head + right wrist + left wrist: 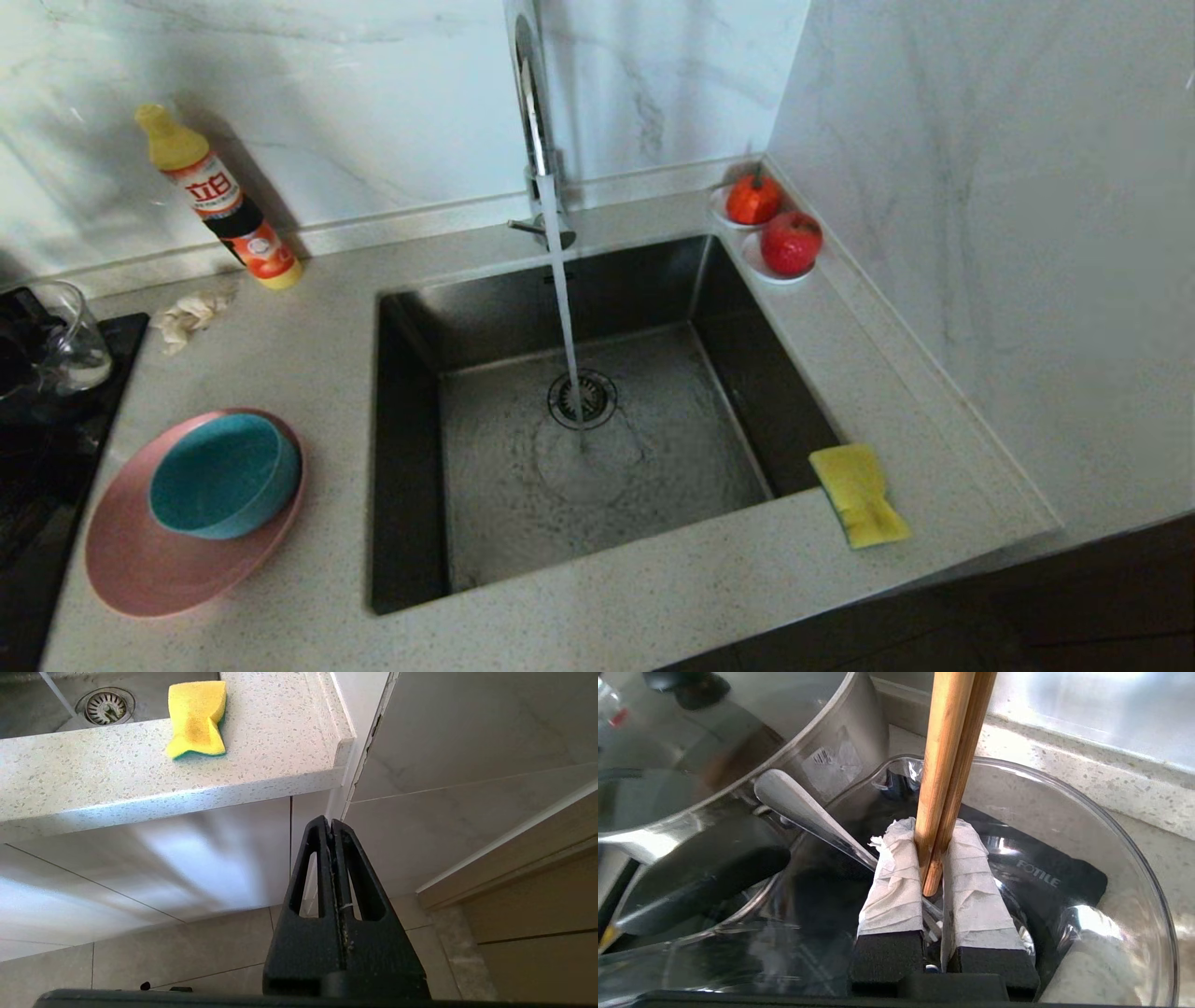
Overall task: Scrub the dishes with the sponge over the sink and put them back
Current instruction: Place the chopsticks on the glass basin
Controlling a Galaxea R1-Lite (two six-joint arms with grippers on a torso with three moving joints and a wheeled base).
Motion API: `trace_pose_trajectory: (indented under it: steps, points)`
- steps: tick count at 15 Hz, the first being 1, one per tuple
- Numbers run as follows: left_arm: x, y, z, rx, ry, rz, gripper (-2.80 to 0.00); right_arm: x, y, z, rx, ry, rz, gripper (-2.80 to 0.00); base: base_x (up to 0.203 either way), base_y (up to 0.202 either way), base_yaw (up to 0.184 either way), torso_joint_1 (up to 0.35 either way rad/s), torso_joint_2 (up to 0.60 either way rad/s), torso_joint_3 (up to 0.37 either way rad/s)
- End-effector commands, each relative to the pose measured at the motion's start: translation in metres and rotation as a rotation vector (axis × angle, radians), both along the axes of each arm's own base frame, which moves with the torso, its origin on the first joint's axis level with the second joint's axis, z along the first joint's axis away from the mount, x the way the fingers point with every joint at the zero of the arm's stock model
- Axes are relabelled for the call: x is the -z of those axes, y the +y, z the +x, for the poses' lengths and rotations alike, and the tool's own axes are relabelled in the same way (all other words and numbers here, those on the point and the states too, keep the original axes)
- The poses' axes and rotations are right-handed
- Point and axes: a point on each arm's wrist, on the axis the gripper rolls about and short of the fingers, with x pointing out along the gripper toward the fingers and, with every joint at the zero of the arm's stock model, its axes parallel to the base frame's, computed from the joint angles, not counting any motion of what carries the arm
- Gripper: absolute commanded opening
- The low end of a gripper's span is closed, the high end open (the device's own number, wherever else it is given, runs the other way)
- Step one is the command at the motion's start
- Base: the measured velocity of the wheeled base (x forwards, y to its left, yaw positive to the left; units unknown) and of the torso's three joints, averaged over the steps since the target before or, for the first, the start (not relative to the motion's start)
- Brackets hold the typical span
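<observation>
My left gripper, its fingers wrapped in white tape, is shut on the pair of brown wooden chopsticks, right over the mouth of the clear glass jug; it does not show in the head view. A teal bowl sits in the pink plate on the counter left of the sink. Water runs from the tap onto the drain. The yellow sponge lies on the counter at the sink's right front corner. My right gripper hangs shut and empty below the counter edge.
A steel pot with a black handle stands beside the jug on the black hob, and a metal spoon leans in the jug. A detergent bottle, a small rag and two saucers with red fruit line the back of the counter.
</observation>
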Motion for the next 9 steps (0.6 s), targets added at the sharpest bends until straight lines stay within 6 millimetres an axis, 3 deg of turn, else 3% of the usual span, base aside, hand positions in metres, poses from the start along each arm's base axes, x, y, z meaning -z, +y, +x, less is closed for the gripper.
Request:
trace_pose_trajectory:
  steps: [1, 7, 8, 9]
  points:
    - [0.0015, 0.0015, 0.0021, -0.003, -0.022, -0.016, -2.8, -0.0002, 0.0, 0.0, 0.0, 0.0, 0.0, -2.8, 0.0, 0.0, 0.0, 0.0, 0.0, 0.0]
    - [0.0018, 0.0006, 0.0018, -0.003, -0.013, -0.044, -2.8, -0.0004, 0.0, 0.0, 0.0, 0.0, -0.001, -2.8, 0.0, 0.0, 0.0, 0.0, 0.0, 0.0]
    - [0.0002, 0.0001, 0.001, -0.001, -0.014, -0.042, -0.89, -0.0004, 0.0, 0.0, 0.0, 0.0, 0.0, -2.8, 0.0, 0.0, 0.0, 0.0, 0.0, 0.0]
    - [-0.0023, -0.0003, 0.0004, 0.002, -0.016, -0.041, 0.0, -0.0003, 0.0, -0.0001, 0.0, -0.002, -0.001, -2.8, 0.0, 0.0, 0.0, 0.0, 0.0, 0.0]
